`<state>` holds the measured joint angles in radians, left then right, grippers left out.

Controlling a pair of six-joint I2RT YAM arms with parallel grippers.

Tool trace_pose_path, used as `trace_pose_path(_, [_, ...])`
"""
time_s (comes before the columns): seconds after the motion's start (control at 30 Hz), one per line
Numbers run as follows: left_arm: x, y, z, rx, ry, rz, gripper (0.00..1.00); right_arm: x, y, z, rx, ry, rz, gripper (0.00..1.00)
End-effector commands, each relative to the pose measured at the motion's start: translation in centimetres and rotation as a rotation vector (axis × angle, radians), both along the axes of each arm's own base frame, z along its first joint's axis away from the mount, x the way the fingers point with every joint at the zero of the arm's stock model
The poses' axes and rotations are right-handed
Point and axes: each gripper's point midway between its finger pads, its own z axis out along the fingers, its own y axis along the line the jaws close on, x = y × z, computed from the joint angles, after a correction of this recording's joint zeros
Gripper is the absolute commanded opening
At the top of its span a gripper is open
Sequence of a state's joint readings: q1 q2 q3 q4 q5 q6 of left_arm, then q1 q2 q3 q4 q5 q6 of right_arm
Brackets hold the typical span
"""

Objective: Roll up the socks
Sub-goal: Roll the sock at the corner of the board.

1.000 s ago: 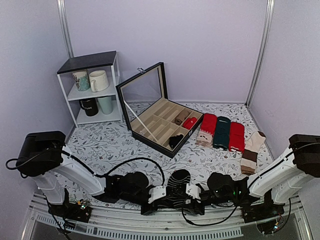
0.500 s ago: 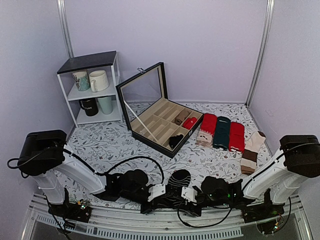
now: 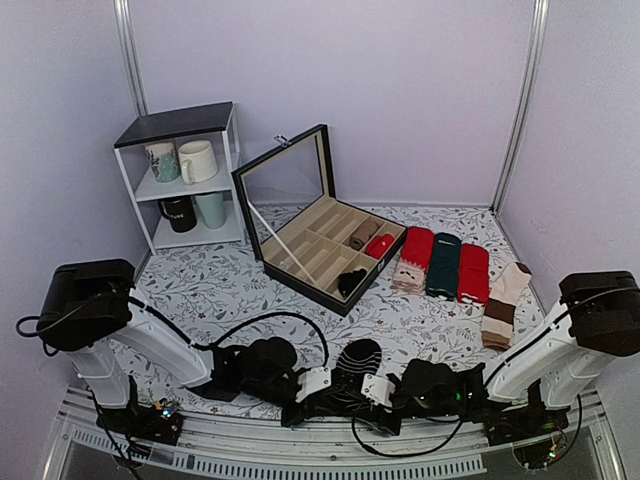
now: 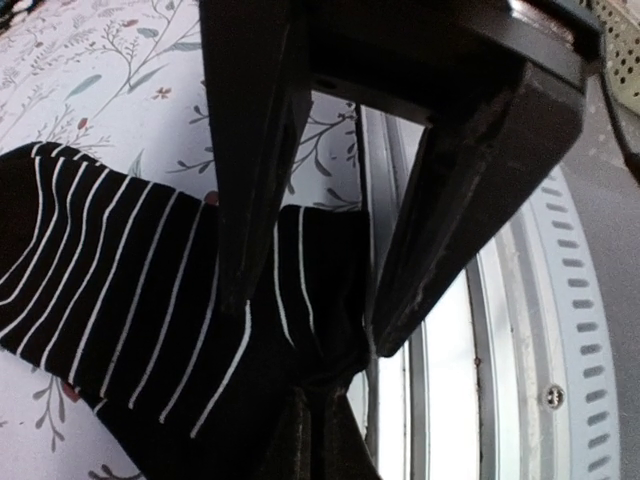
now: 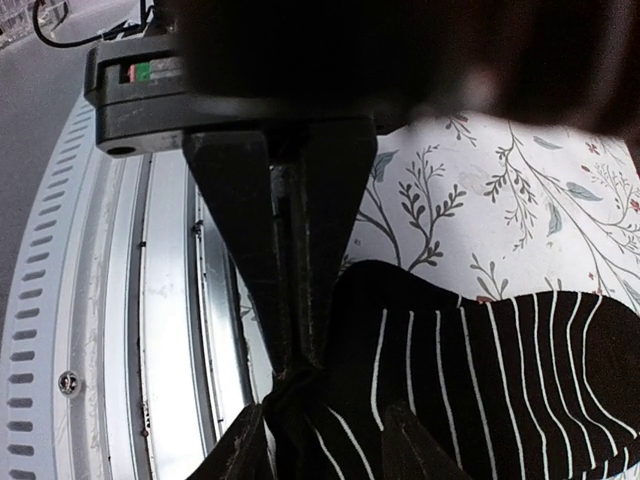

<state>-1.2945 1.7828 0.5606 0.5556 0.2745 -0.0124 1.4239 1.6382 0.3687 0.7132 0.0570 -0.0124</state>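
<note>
A black sock with thin white stripes (image 3: 357, 358) lies at the table's near edge between my two grippers. My left gripper (image 3: 318, 393) is shut on the sock's near corner. In the left wrist view its fingers (image 4: 312, 400) pinch the bunched fabric of the sock (image 4: 130, 300). My right gripper (image 3: 372, 398) is open. In the right wrist view its fingers (image 5: 325, 420) stand apart on either side of the sock's edge (image 5: 500, 380). The left gripper (image 5: 295, 355) faces it, closed on the same corner. The right gripper (image 4: 310, 320) also shows open in the left wrist view.
An open black sock box (image 3: 330, 255) holds rolled socks mid-table. Flat red and green socks (image 3: 440, 265) and beige-brown socks (image 3: 503, 295) lie to the right. A shelf with mugs (image 3: 185, 175) stands back left. A metal rail (image 3: 330, 455) runs along the near edge.
My right gripper has moved a little left and toward the near edge, closing in on the sock's corner. My left gripper has kept its hold and barely moved.
</note>
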Motion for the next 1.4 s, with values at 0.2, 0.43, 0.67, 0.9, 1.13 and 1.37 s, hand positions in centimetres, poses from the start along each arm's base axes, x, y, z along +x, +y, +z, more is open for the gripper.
trace_pose_path(0.2, [-0.6, 2.9, -4.7, 0.201, 0.045, 0.01, 0.0, -1.4, -1.5, 0.9, -0.007, -0.024, 0.05, 0.45])
trace_pose_path(0.43, [-0.3, 3.1, -4.9, 0.205, 0.056, 0.021, 0.0, 0.3, -2.6, 3.7, 0.157, -0.058, -0.059, 0.5])
trace_pose_path(0.67, [-0.2, 3.1, -5.0, 0.205, 0.068, 0.021, 0.0, -0.7, -1.9, 3.2, 0.15, -0.05, 0.007, 0.5])
trace_pose_path(0.9, [-0.1, 3.4, -5.2, 0.209, 0.083, 0.031, 0.0, -2.4, -1.1, 2.3, 0.123, -0.089, 0.142, 0.5])
trace_pose_path(1.13, [0.2, 3.5, -5.2, 0.208, 0.091, 0.042, 0.0, -1.7, -1.3, -0.5, 0.058, -0.091, 0.108, 0.5])
trace_pose_path(1.37, [0.0, 3.4, -5.1, 0.202, 0.1, 0.03, 0.0, -0.5, -1.8, -1.9, 0.03, -0.111, 0.036, 0.45])
